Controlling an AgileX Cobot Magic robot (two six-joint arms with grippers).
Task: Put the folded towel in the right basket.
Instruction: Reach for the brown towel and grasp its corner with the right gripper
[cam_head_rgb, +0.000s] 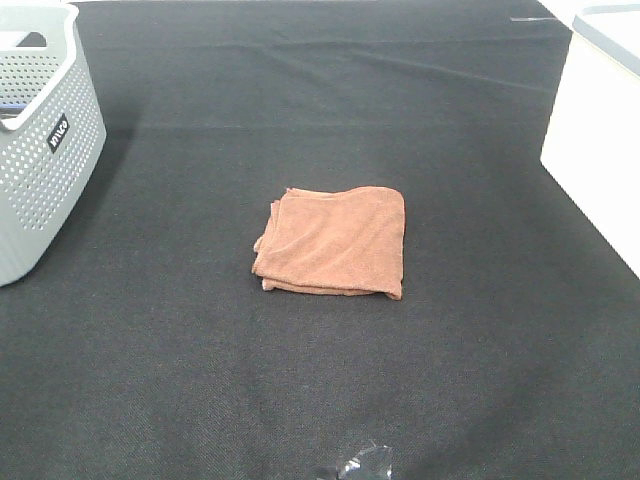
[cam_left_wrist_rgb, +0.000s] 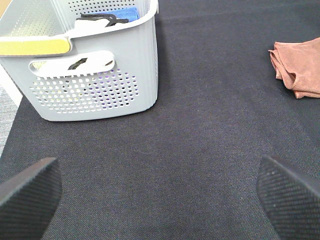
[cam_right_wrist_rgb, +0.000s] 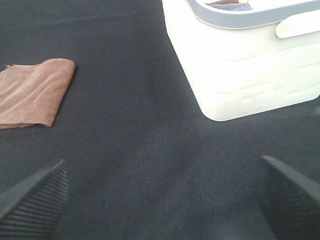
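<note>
Right pincer (cam_right_wrist_rgb: 165, 200): jaws spread wide, nothing between them, nothing touched. Only bare table (cam_right_wrist_rgb: 150, 140) lies beneath. It hangs near the white basket (cam_right_wrist_rgb: 240, 70), clear of its wall.

Left pincer (cam_left_wrist_rgb: 160, 200): equally wide and equally empty. It is the pincer farther from the white basket.

Towel (cam_head_rgb: 335, 243): flat on the table, well apart from the white basket, on the side of it that faces the grey basket (cam_head_rgb: 40, 170). The grey basket stands farther again from the white one, beyond the towel. Neither pincer is near the towel.

Handling, as a judgement: the towel looks light, soft and limp, a napped cloth folded into several layers. It is not fragile and is unlikely to slip once pinched. It will sag from any single hold, and it may fall open if only the top layer is caught. The edge turned toward the white basket reads as a closed fold. The opposite edge shows loose, stepped layers.

Recommended hold: the closed fold — pinch through the full stack there, not at the loose edges. The stack sits low on the table, so the lower finger must press into the cloth surface to get under every layer.

Assessment: the right pincer is better placed, being nearer the white basket where the towel must go. Its present opening is ample for the stack.
</note>
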